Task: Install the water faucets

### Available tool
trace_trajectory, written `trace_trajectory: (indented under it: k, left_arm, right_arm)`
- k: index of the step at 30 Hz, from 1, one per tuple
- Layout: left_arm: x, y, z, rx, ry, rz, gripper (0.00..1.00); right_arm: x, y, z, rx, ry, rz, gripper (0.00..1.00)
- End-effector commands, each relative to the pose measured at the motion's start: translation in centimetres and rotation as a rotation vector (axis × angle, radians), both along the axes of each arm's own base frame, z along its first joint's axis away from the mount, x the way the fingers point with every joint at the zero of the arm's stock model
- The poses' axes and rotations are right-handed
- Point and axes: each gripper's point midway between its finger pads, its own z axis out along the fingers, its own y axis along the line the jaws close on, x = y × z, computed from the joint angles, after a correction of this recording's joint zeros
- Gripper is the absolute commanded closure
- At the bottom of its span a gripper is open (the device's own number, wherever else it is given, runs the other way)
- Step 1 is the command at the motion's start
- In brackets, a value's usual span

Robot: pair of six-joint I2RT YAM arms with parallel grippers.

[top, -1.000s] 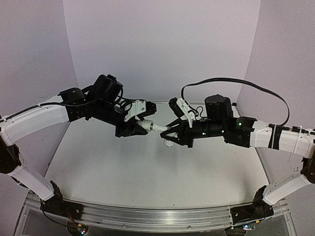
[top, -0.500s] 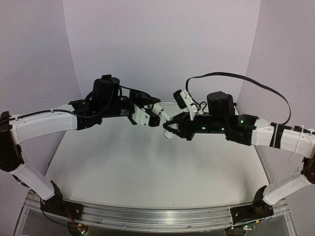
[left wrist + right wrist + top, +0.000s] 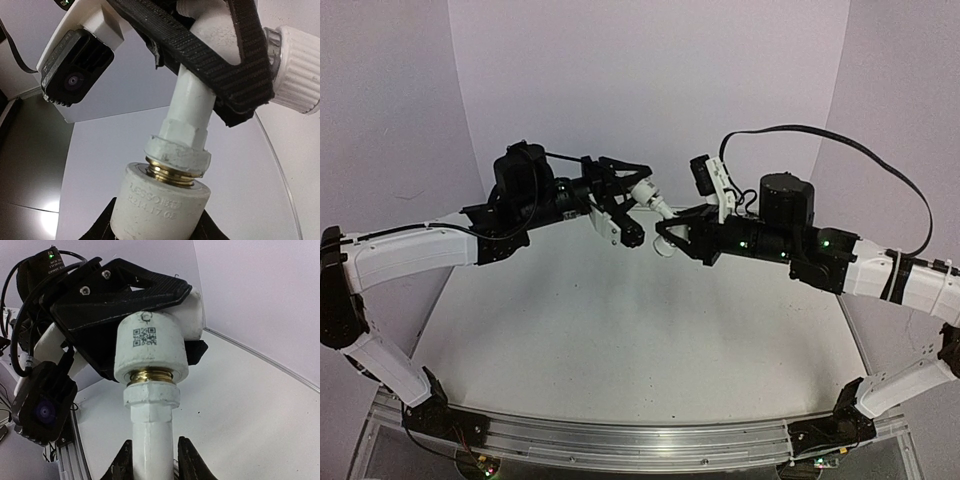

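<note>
The water faucets are held in the air between both arms, joined end to end. My left gripper [image 3: 638,195] [image 3: 156,226] is shut on the white elbow fitting [image 3: 160,202] [image 3: 150,347], which carries a QR code. The right gripper [image 3: 665,232] [image 3: 152,462] is shut on the white tap's stem [image 3: 150,435] [image 3: 192,107]. A band of brass thread [image 3: 151,375] shows between the fitting and the tap's hex collar. The tap's ribbed white knob [image 3: 295,67] sticks out sideways past the right gripper's fingers [image 3: 235,60]. From above, the joined white parts [image 3: 655,203] slant between the two grippers.
The white table [image 3: 620,330] lies well below the held parts. Pale walls [image 3: 650,90] close the back and both sides. An aluminium rail [image 3: 620,440] runs along the near edge. A black cable [image 3: 840,135] loops above the right arm.
Both arms have lifted the joined parts up and toward the back wall. The left wrist has turned a quarter turn, so its fingers now point roughly level toward the right arm. Both grips are unchanged.
</note>
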Motion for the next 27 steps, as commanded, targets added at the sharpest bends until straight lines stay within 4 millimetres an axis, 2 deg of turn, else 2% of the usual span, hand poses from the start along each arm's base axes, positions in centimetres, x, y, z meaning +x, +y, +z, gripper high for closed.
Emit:
trace_trajectory:
  k: [1, 4, 7, 10, 12, 14, 17, 20, 25, 27]
  left_arm:
    - [1.4, 2.8, 5.3, -0.265, 0.147, 0.079, 1.00]
    - [4.2, 4.2, 4.3, -0.388, 0.380, 0.176, 1.00]
    - [6.3, 5.8, 1.2, -0.493, 0.619, 0.264, 1.00]
    - [6.7, 7.1, -2.1, -0.561, 0.805, 0.321, 1.00]
    - [6.1, 7.4, -3.2, -0.621, 0.956, 0.298, 1.00]
    - [5.2, 7.1, -3.9, -0.687, 1.175, 0.243, 1.00]
    - [2.0, 5.9, -5.3, -0.650, 1.502, 0.119, 1.00]
    - [-1.4, 5.6, -6.5, -0.631, 1.816, 0.020, 1.00]
    - [-5.7, 5.7, -6.8, -0.550, 2.213, -0.037, 1.00]
    - [-7.7, 5.4, -6.9, -0.458, 2.394, -0.061, 1.00]
  right_arm:
    - [-3.4, 1.7, 1.7, 0.050, 0.042, 0.141, 0.67]
    - [-3.7, 0.8, 2.0, 0.045, 0.017, 0.130, 0.37]
    - [-4.0, -0.5, 2.1, 0.035, -0.029, 0.099, 0.18]
    - [-4.0, -1.8, 2.2, 0.024, -0.078, 0.061, 0.06]
    - [-4.1, -2.6, 1.6, 0.001, -0.117, 0.043, 0.02]
    - [-3.9, -3.2, 1.1, -0.018, -0.147, 0.021, 0.02]
    - [-4.0, -3.7, 1.1, -0.028, -0.187, 0.008, 0.02]
    - [-4.2, -4.0, 1.5, -0.028, -0.216, 0.011, 0.02]
    - [-4.7, -4.7, 2.2, -0.048, -0.302, 0.018, 0.02]
    - [-5.5, -4.6, 2.2, -0.077, -0.379, 0.069, 0.02]
